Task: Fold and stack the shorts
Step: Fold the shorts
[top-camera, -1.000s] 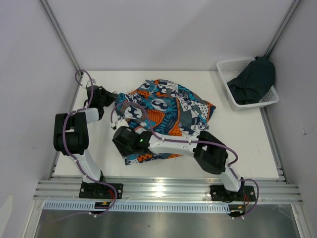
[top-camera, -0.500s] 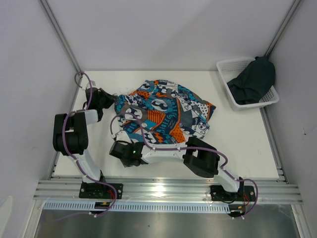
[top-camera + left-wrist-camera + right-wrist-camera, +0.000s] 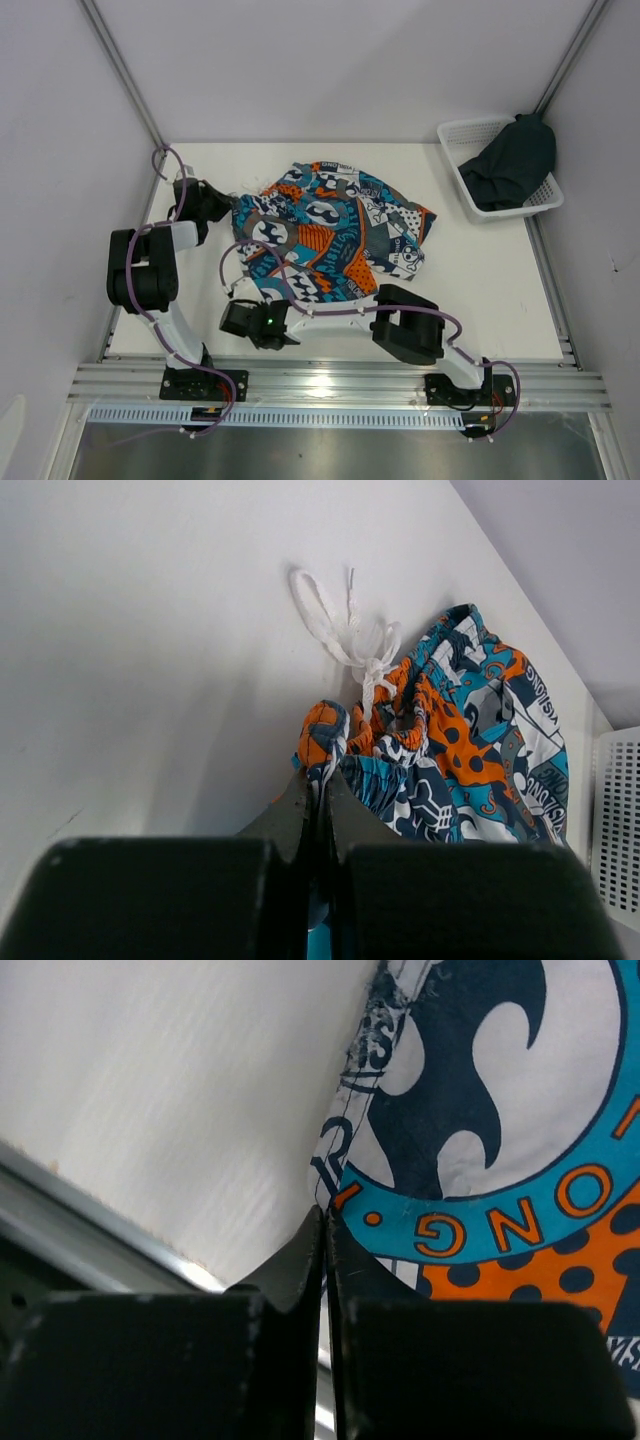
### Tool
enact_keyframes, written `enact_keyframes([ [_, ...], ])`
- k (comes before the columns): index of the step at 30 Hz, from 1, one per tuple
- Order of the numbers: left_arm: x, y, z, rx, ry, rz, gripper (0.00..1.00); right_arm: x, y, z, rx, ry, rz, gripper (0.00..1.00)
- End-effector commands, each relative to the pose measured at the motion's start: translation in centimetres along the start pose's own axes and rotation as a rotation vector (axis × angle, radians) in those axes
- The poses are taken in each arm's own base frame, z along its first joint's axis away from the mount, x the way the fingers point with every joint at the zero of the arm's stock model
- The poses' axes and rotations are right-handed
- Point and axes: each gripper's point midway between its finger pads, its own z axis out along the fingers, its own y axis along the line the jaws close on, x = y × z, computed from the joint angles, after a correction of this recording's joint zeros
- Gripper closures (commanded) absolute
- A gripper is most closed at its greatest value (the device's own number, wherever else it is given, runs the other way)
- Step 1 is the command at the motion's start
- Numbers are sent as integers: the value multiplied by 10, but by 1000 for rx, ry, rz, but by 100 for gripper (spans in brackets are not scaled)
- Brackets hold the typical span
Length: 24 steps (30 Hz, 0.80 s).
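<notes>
The printed shorts (image 3: pixel 335 235), orange, teal, white and navy, lie spread in the middle of the table. My left gripper (image 3: pixel 226 206) is shut on their gathered waistband (image 3: pixel 335 735) at the left end, beside the white drawstring (image 3: pixel 345 630). My right gripper (image 3: pixel 262 300) sits low at the near-left corner. Its jaws are closed together on the hem edge of the printed shorts (image 3: pixel 470 1150), right at the fingertips (image 3: pixel 325 1210). The plain dark shorts (image 3: pixel 512 165) lie heaped in the basket at the back right.
The white mesh basket (image 3: pixel 455 135) stands at the table's back right corner. The metal rail of the near table edge (image 3: pixel 80 1235) runs just beside my right gripper. Grey walls close in the table on three sides.
My right gripper drew back from over the printed shorts towards the near edge and closed on the hem. The fabric now lies flatter. The left arm stayed put.
</notes>
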Motion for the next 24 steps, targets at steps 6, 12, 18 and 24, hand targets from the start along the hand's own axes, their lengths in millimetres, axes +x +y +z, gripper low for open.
enact_keyframes([
  [6,-15,2,-1,-27,28,8,98,-2,5,-90,-201,-26,-4,100],
  [12,-6,16,-5,-88,98,31,77,24,21,-121,-330,17,-28,100],
  [18,-2,17,-10,-88,119,36,31,42,38,-124,-382,48,-81,100],
  [24,0,29,-20,-110,144,30,25,52,42,-113,-387,60,-73,100],
])
